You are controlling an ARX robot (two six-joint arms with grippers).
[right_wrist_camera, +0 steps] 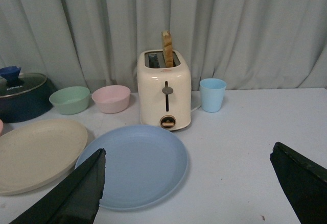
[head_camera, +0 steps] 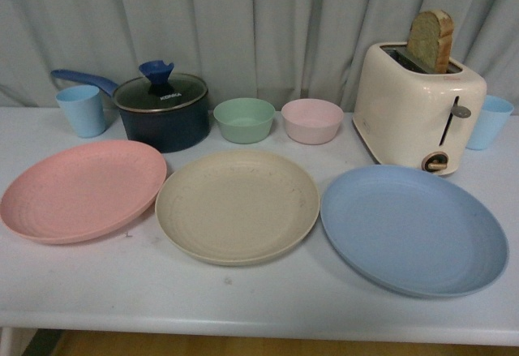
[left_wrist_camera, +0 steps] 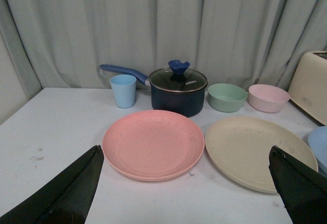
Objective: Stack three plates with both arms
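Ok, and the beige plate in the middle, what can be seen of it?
The beige plate is a large, shallow, round dish, matte, plastic-looking, with a low raised rim and a few faint specks on its face. It is empty and lies flat, right way up, on the white table, between the pink plate and the blue plate. Its rim comes very close to both; whether they touch cannot be told. Nothing else is on or against it.
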